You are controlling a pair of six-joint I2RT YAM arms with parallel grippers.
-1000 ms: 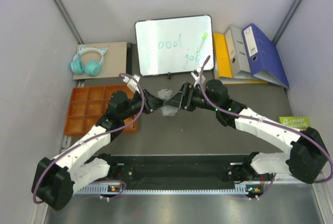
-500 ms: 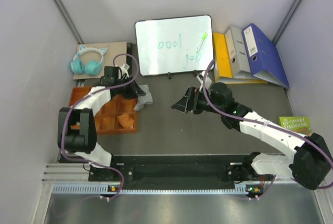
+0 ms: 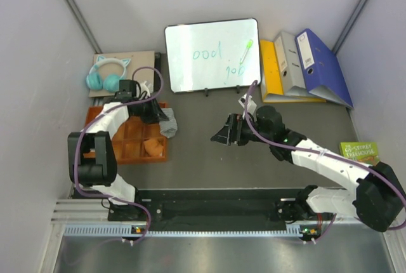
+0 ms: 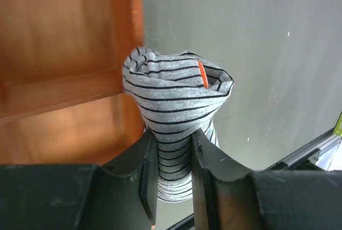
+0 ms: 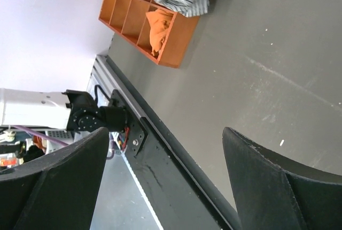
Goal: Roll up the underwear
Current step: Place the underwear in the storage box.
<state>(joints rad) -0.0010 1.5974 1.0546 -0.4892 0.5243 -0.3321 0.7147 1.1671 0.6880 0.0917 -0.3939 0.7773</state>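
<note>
Though the whiteboard [image 3: 212,38] is barely legible, a sock clamped in the left gripper [image 4: 173,142] was carried left to the tray [image 3: 96,134]; right gripper [image 5: 165,133] splayed.

I work on a dark grey table [image 3: 209,159] with a few small pale scratches. Pale grey walls [image 3: 32,63] stand close on the left, the back and the right of the top view. A whiteboard [image 3: 212,54] with green writing is at the top middle. Right of it lie a yellow folder [image 3: 273,70], a grey folder [image 3: 290,63] and a blue folder [image 3: 323,66]. At the upper left, blue headphones [image 3: 108,74] sit on brown card [image 3: 143,63]. Just below is an orange tray [image 3: 101,134]. A shiny metal rail [image 3: 216,230] runs along the bottom. The light is soft and even.
</note>
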